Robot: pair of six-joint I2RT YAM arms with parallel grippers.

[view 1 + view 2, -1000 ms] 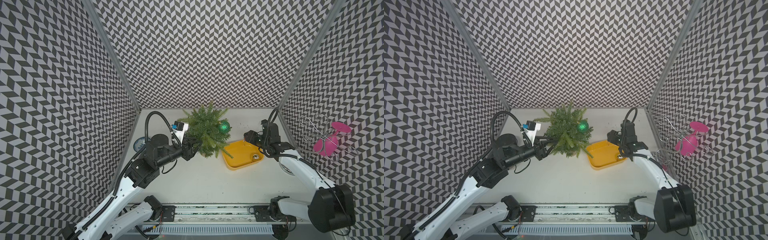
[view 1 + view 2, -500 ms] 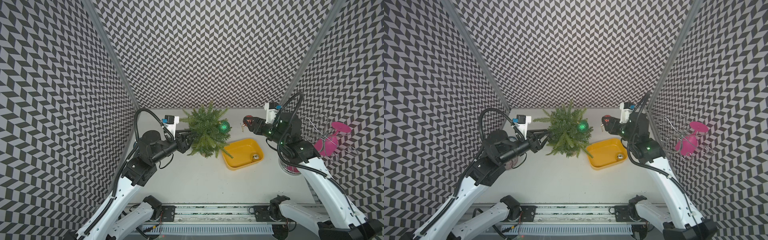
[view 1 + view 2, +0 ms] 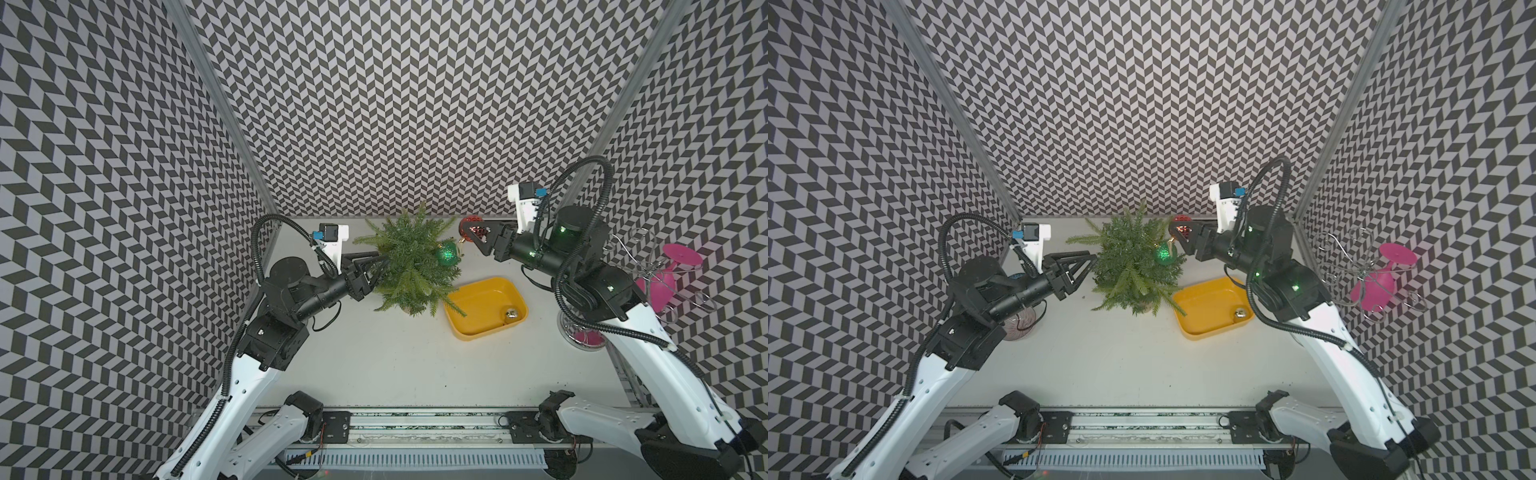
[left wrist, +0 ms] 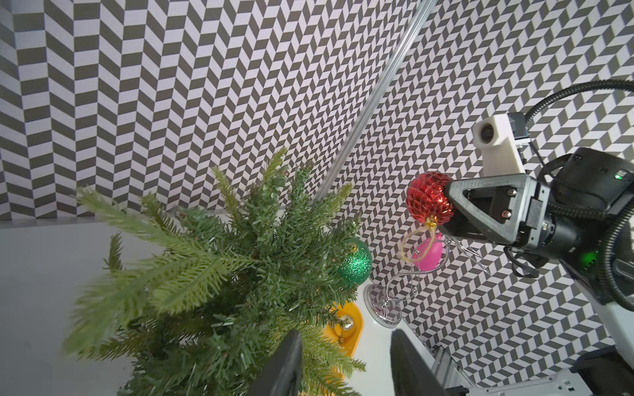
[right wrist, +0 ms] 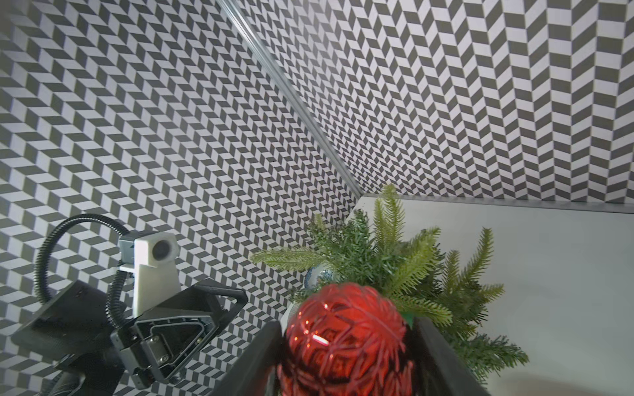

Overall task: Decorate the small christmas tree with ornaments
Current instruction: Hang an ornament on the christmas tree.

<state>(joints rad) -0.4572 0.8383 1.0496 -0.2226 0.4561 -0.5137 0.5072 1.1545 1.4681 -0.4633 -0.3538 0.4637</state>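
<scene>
Red ornament [image 5: 343, 343] is clamped between the right jaws, held in the air just beside the small christmas tree [image 3: 409, 262], with its gold string loop hanging below the ball. On the tree's opposite side the left jaws stand partly apart, tips among the outer needles. The tree stands upright near the back of the table [image 3: 395, 365], and the green ornament [image 3: 447, 254] hangs on its side facing the right arm. The gold ornament [image 3: 511, 314] lies in the yellow tray [image 3: 478, 299] beside the tree
</scene>
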